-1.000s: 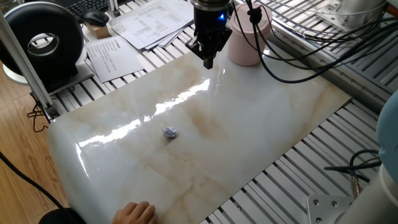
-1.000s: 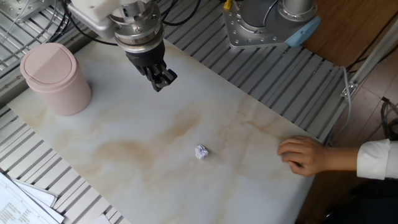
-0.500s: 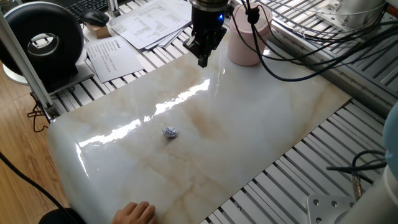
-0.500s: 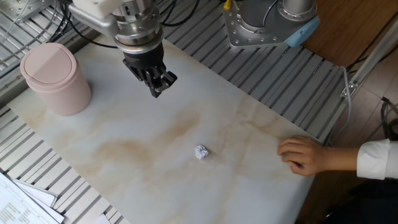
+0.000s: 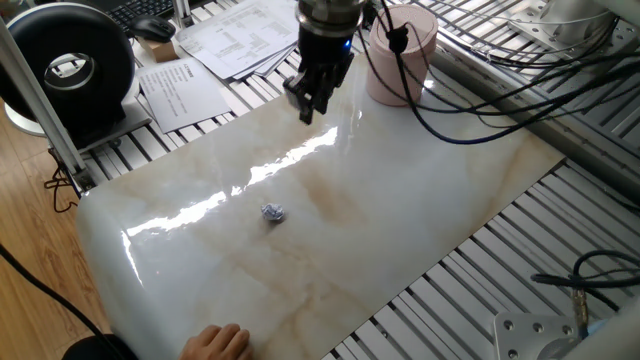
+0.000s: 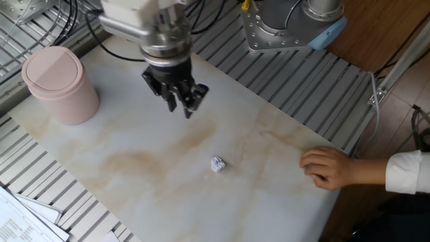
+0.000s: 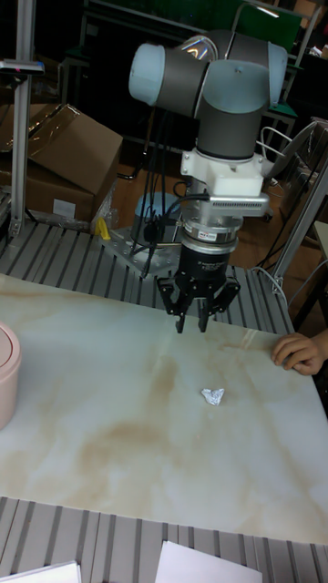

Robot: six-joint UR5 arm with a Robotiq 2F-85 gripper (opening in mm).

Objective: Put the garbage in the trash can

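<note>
Your gripper (image 6: 181, 101) hangs above the marble surface (image 6: 168, 168) with its fingers (image 7: 181, 314) spread a little apart and nothing between them. The crumpled foil ball (image 6: 217, 164) you are after lies on the surface near its middle, well apart from the fingers and free of any contact. In the tall fixed view it sits below and slightly right of the gripper. The pale pink trash can (image 6: 59, 83) stands upright at the far end of the surface, its domed lid on. A person's hand (image 6: 329, 167) rests on the surface edge, apart from the ball. Printed sheets (image 5: 240, 35) and a black round device (image 5: 68, 70) sit beyond the slab.
</note>
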